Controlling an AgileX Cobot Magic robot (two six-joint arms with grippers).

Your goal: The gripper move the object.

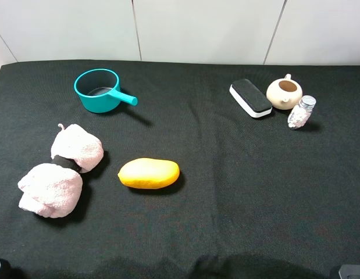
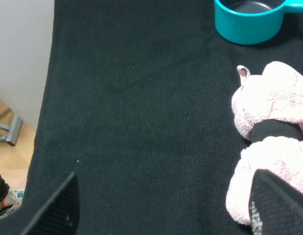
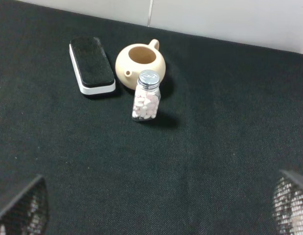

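A yellow mango-shaped fruit point(image 1: 149, 173) lies on the black cloth, left of centre. A pink fluffy dumbbell-shaped toy point(image 1: 62, 172) lies to its left and also shows in the left wrist view point(image 2: 271, 107). A teal scoop cup point(image 1: 99, 90) stands behind them. My left gripper point(image 2: 163, 210) is open and empty, high over the cloth, with the pink toy beside one of its fingers point(image 2: 281, 208). My right gripper point(image 3: 156, 205) is open and empty, well short of a pill bottle point(image 3: 146, 102). Both grippers are almost out of the exterior view.
At the back right stand a black-and-white board eraser point(image 1: 250, 97), a beige teapot point(image 1: 284, 93) and the pill bottle point(image 1: 302, 111). The cloth's left edge point(image 2: 46, 112) drops off to the floor. A white wall runs behind the table.
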